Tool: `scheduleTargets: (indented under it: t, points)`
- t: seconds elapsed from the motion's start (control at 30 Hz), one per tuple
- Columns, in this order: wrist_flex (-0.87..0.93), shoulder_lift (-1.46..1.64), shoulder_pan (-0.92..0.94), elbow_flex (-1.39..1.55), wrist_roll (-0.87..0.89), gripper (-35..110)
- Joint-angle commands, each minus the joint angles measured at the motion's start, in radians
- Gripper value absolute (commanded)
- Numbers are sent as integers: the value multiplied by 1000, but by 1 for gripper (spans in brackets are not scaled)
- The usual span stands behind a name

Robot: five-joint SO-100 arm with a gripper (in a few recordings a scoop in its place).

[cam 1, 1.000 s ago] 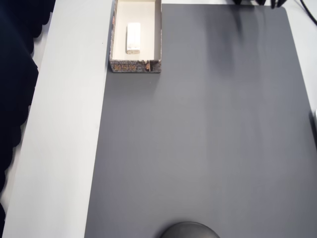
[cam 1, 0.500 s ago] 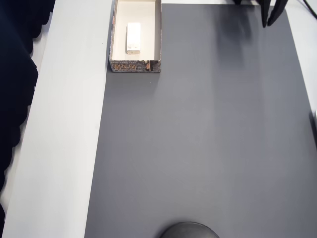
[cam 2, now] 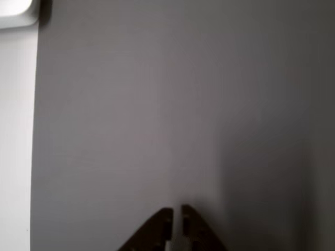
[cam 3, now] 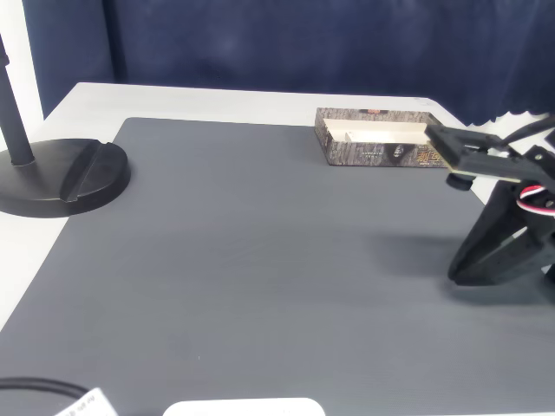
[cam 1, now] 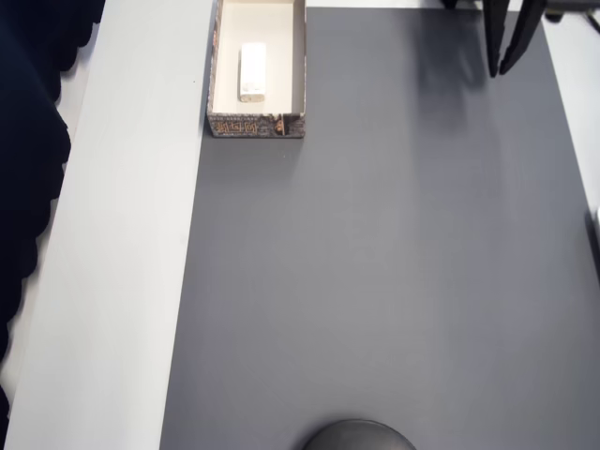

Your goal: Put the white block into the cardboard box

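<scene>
The robot arm's black two-finger claw [cam 1: 502, 67] hangs over the far right corner of a dark grey mat [cam 1: 375, 281] in the overhead view, its two tapered fingers pressed nearly together with only a thin slit between the tips and nothing gripped. The wrist view shows the same claw [cam 2: 176, 210] from above, its dark tips almost meeting over bare grey mat [cam 2: 157, 104], with a strip of the white surface [cam 2: 15, 130] along the left edge. In the fixed view the black arm, with red and white wires at its joint, stands at the right edge of the mat [cam 3: 260, 243], pointing downward.

Well apart from the claw, at the mat's top left corner in the overhead view, sits the shallow open-top cardboard box [cam 1: 300, 66] with brownish-grey patterned outer walls and a cream-white inside. The small white rectangular block [cam 1: 251, 71] lies flat inside it, lengthwise, near the middle of the box floor. The fixed view shows the box [cam 3: 377, 152] at the mat's far edge.

A round black stand base [cam 3: 61, 178] rests on the white surface [cam 3: 217, 100] at the left.
</scene>
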Motion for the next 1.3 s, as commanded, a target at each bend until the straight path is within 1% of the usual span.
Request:
scheduleTargets:
  t: [0.0,0.33,0.5,0.63,0.87,1.07,1.27]
  points:
    - [-35,34,-8,11,-11,-2]
    - [-57,34,3,43,-28,-2]
    - [-104,34,20,66,87,-2]
    - [-104,34,26,78,107,-2]
    - [-103,34,51,84,207,-2]
    - [-107,34,51,101,206,-2]
    - [-109,34,52,115,163,-2]
